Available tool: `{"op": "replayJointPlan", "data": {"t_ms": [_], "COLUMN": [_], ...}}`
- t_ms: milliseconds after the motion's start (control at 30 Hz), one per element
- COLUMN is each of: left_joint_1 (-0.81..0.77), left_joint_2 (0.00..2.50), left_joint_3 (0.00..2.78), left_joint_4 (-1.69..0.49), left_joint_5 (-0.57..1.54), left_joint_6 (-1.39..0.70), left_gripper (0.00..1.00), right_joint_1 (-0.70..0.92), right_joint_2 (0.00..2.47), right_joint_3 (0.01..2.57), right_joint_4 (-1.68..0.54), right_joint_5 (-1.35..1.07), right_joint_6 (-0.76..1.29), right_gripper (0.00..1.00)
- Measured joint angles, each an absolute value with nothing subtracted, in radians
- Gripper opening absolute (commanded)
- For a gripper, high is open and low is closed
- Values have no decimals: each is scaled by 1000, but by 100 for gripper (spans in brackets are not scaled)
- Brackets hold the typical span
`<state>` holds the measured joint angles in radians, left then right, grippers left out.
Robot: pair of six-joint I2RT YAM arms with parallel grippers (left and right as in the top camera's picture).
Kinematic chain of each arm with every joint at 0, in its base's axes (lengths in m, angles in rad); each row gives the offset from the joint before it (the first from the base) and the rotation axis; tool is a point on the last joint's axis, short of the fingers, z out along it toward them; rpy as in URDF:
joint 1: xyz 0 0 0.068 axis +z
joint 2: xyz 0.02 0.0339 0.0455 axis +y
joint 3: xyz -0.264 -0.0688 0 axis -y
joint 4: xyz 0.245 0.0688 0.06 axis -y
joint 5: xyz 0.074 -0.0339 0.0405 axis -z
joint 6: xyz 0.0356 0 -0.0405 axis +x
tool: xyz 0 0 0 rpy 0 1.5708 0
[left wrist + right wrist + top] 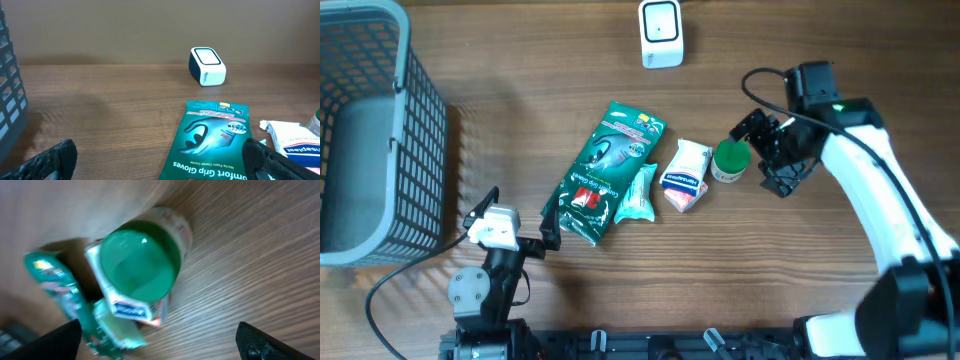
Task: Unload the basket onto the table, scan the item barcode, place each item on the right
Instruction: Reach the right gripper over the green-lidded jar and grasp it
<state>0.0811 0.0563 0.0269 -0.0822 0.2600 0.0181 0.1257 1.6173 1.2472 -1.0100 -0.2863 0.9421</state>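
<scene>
Several items lie mid-table: a green gloves pack (605,170) (212,140), a small teal packet (636,195), a white, blue and red packet (686,177) (292,140) and a green-lidded jar (729,160) (140,262). The white barcode scanner (661,33) (207,66) stands at the far edge. My right gripper (762,157) (160,342) hangs open just right of the jar, holding nothing. Near the front left, my left gripper (518,220) (160,160) is open and empty, with the gloves pack's near end by its right finger.
A grey plastic basket (420,130) (10,100) fills the left side of the table. The scanner's cable runs off the far edge. Bare wood lies between the basket and the items, and right of the jar.
</scene>
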Motion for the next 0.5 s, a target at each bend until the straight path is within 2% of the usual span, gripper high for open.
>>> {"op": "replayJointPlan", "data": {"t_ms": [300, 400, 500], "left_joint_1": [81, 81, 81], "left_joint_2": [56, 56, 56], "left_joint_3": [27, 27, 27], "left_joint_4": [-82, -82, -82], "left_joint_5": [260, 260, 260], "left_joint_6": [18, 18, 18], "left_gripper": [100, 100, 100], "right_joint_1": [128, 161, 238], "right_joint_2": [1695, 1712, 1835], "right_joint_3": [1362, 1388, 1541], "right_joint_4": [-1007, -1023, -1119], "right_joint_5": [-198, -167, -104], "right_joint_6": [797, 779, 772], "right_gripper": [100, 99, 100]}}
